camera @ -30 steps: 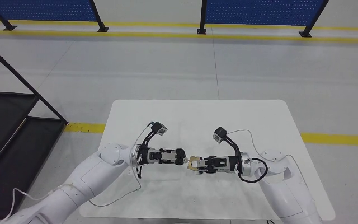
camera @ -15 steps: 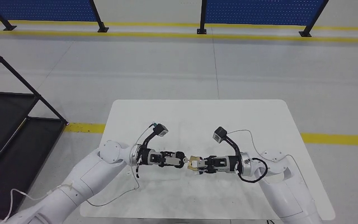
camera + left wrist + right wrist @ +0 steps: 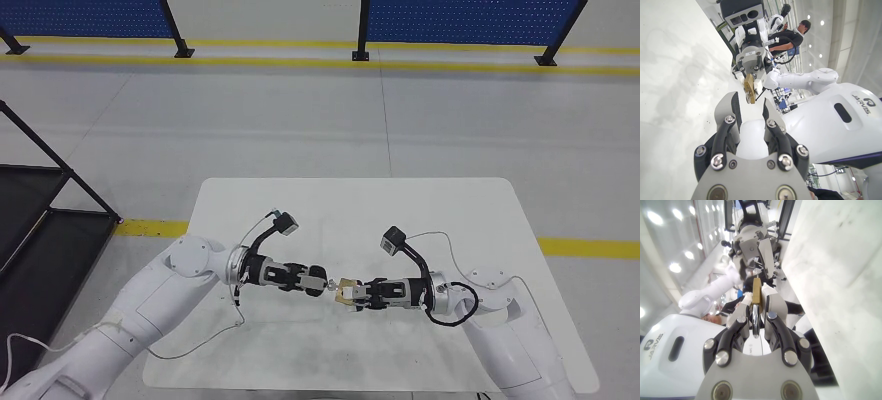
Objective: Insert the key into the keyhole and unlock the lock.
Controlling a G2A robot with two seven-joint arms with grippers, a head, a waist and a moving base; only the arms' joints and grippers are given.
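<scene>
White worktop (image 3: 450, 220) stretched beneath two arms that met tip to tip near its middle. There the left tool (image 3: 749, 106) stood open, its ribbed fingers (image 3: 735, 111) spread and holding nothing, just short of a brass padlock (image 3: 750, 88). Opposite it, the right tool (image 3: 757, 296) was clamped on the padlock's body, with the steel shackle (image 3: 755, 323) pointing back toward its wrist. A small silver piece, seemingly the key (image 3: 748, 98), sat at the padlock's free end, facing the left tool. Beyond the worktop lay grey floor (image 3: 250, 130) with yellow lines (image 3: 300, 62) and blue barriers (image 3: 460, 20).
</scene>
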